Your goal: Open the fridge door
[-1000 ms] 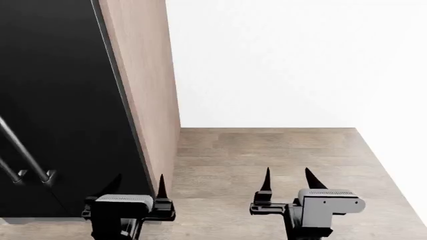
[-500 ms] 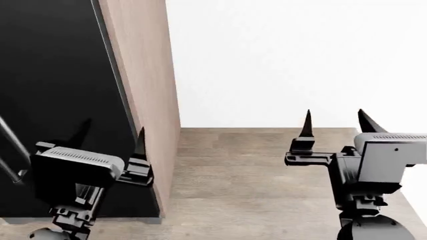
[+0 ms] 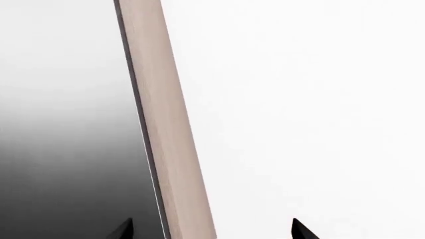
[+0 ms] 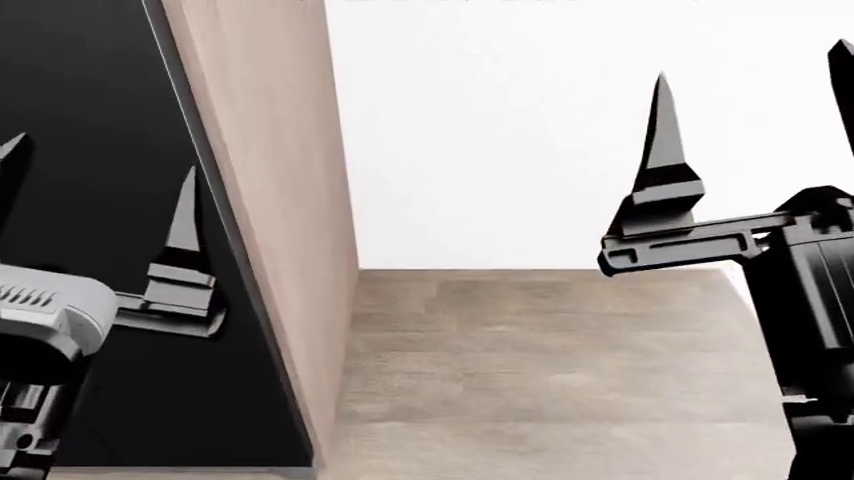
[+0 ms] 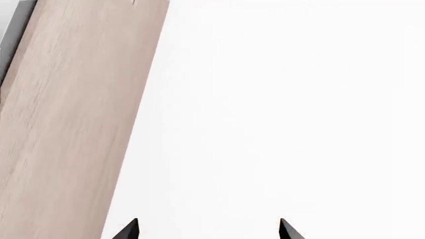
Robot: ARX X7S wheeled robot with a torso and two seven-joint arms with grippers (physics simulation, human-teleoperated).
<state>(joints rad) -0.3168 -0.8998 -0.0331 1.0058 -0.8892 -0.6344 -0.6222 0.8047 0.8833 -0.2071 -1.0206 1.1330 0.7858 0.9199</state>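
Observation:
The fridge door (image 4: 94, 80) is a glossy black panel filling the left of the head view, and its bar handle is out of view. In the left wrist view the door (image 3: 66, 174) shows as a dark reflective face. My left gripper (image 4: 96, 160) is raised in front of the door, open and holding nothing; I cannot tell whether it touches the door. Its fingertips (image 3: 125, 228) straddle the door's right edge. My right gripper (image 4: 754, 60) is raised high at the right before the white wall, open and empty, and its fingertips (image 5: 131, 228) stand wide apart.
A tall light-wood side panel (image 4: 267, 200) borders the door's right edge, and it also shows as the wood panel (image 5: 73, 124). Behind is a white wall (image 4: 534, 130). Grey-brown floor tiles (image 4: 534, 370) lie to the right of the panel.
Both arms have risen, so the grippers stand much higher and larger in the head view. The door handles seen low at the left earlier are out of view.

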